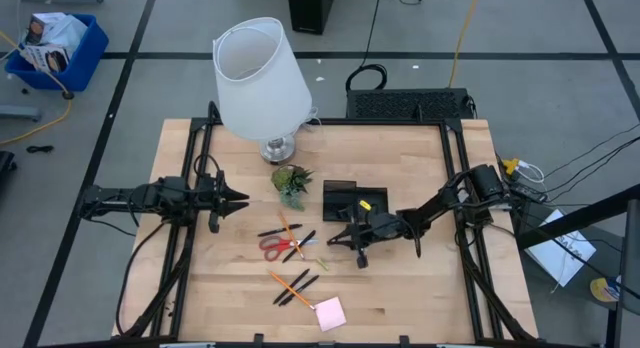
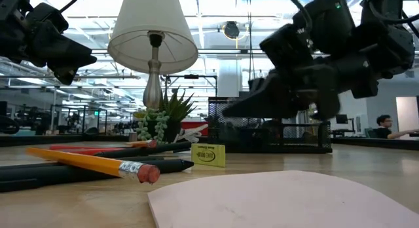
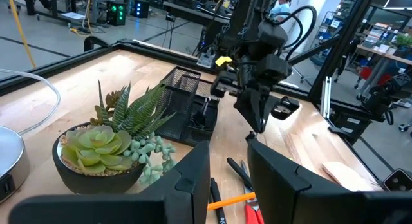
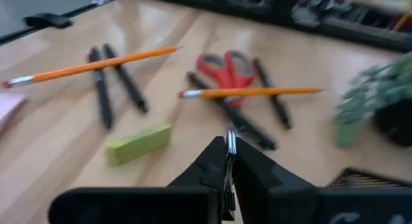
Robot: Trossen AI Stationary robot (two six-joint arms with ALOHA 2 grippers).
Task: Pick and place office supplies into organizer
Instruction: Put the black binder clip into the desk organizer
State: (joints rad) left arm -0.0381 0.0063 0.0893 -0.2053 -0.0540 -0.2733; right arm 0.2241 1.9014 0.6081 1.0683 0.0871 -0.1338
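The right claw (image 1: 338,235) hangs over the middle of the counter (image 1: 420,298), just in front of the organizer (image 1: 352,198), its fingers pinched together on a thin silvery clip (image 4: 230,141) that stands up between the tips. From this claw's own camera, the yellow-green piece (image 4: 139,143) lies on the wood just beyond the fingertips, apart from them. Farther out are the red-handled scissors (image 4: 225,69), crossed by an orange pencil (image 4: 251,92) and flanked by black pens (image 4: 235,121). A second orange pencil (image 4: 90,65) and two more black pens (image 4: 112,85) lie towards the counter's front edge. The pink sticky-note pad (image 1: 330,313) sits close to the front edge, well apart from both claws.

The organizer, a black mesh tray, rests near the counter's centre, beside the small green plant (image 1: 292,183); a small yellow tag is on the right arm. The white-shaded lamp (image 1: 260,78) stands at the back edge.

The left claw (image 1: 240,200) waits above the left half of the counter, fingers narrowly parted with nothing between them, pointing towards the plant.
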